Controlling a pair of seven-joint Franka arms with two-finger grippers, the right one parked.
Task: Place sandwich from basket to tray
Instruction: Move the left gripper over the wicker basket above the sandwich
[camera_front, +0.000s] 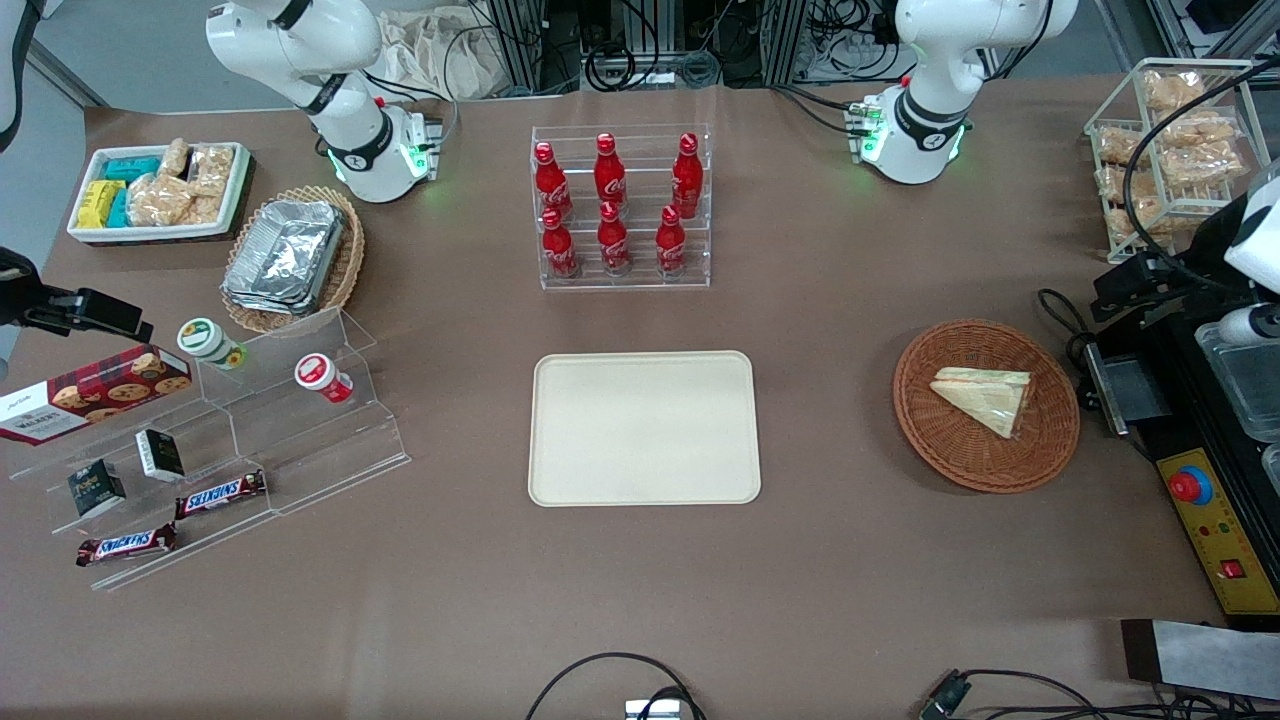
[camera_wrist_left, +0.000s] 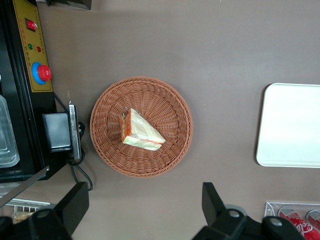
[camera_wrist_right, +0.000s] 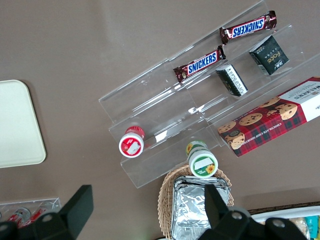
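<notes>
**Sandwich waits in basket as open gripper hangs above**

Nearest the front camera, cables trail over the table's near edge. Farther in, the cream tray (camera_front: 644, 428) lies flat at the middle of the brown table (camera_front: 860, 590), its surface bare. Level with it, toward the working arm's end of the table, sits the round reddish-brown wicker basket (camera_front: 960, 450), well apart from the tray. The wrapped triangular sandwich (camera_front: 984, 397) lies inside the basket, near its centre, its orange and green filling edge showing.

The left arm's gripper (camera_wrist_left: 145, 207) hangs high above the table, its two dark fingers (camera_wrist_left: 74, 204) spread wide apart and holding nothing. In the wrist view the sandwich (camera_wrist_left: 140, 131) and the basket (camera_wrist_left: 172, 145) lie below the gripper and offset from the gap between the fingers, nowhere near touching them; a corner of the tray (camera_wrist_left: 290, 125) also shows. Just beside the basket, at the table's edge, stands a black machine with a yellow panel and a red button (camera_front: 1190, 486).

Toward the parked arm's end, clear acrylic steps (camera_front: 300, 440) carry two Snickers bars (camera_front: 221, 494), small dark boxes, two lidded cups and a box of cookies (camera_front: 90, 393). Farther from the camera, a clear rack holds six red cola bottles (camera_front: 612, 205), and a tan oval basket holds foil containers (camera_front: 288, 255).
</notes>
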